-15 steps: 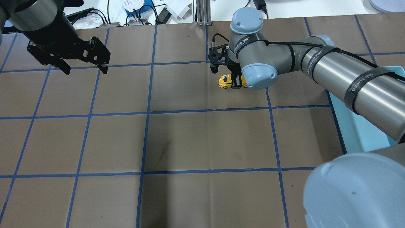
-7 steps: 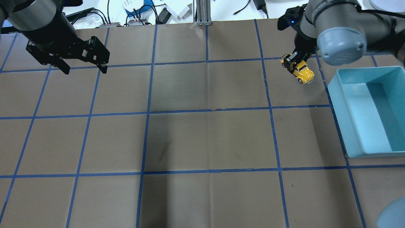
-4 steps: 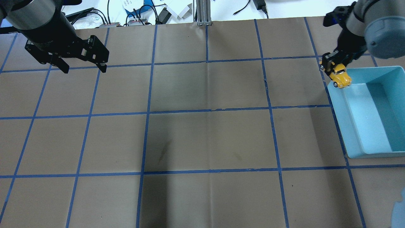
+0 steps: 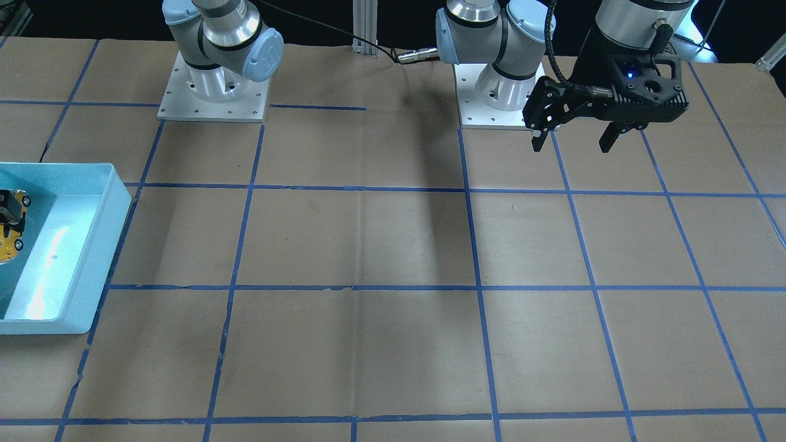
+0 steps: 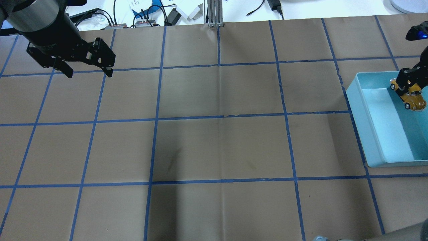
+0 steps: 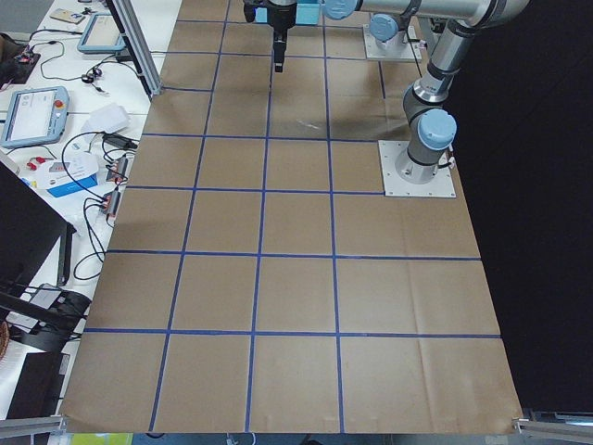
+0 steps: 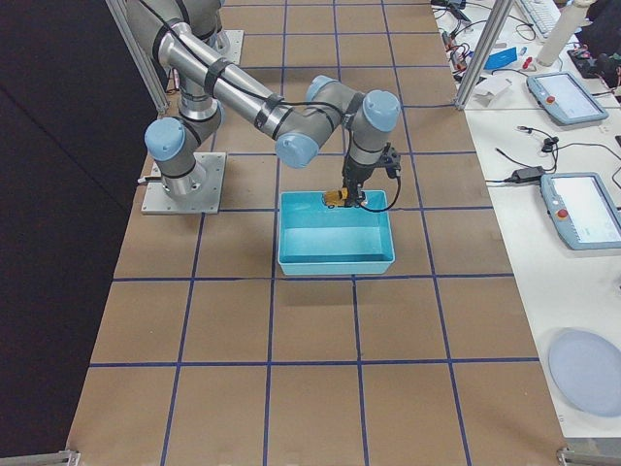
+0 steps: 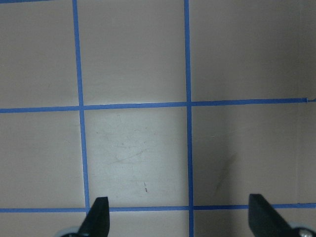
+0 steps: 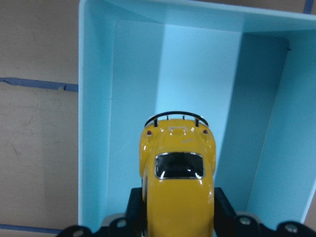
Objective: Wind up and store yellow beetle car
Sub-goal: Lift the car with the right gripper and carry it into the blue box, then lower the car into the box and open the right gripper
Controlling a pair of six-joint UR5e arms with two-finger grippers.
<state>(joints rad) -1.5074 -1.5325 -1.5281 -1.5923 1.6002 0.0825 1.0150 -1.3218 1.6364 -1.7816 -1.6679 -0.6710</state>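
Right now the right tool (image 5: 405, 82) is clamped on the sides of the yellow beetle car (image 5: 413, 98) and holds it over the inside of the light blue bin (image 5: 378, 140), which sits at the right end of the table (image 5: 220, 147). Seen from the wrist view, the car's rounded rear window and bumper face up toward the camera. Meanwhile the left tool (image 5: 89, 73) hangs over the far left part of the table, fingers spread wide with nothing between them.
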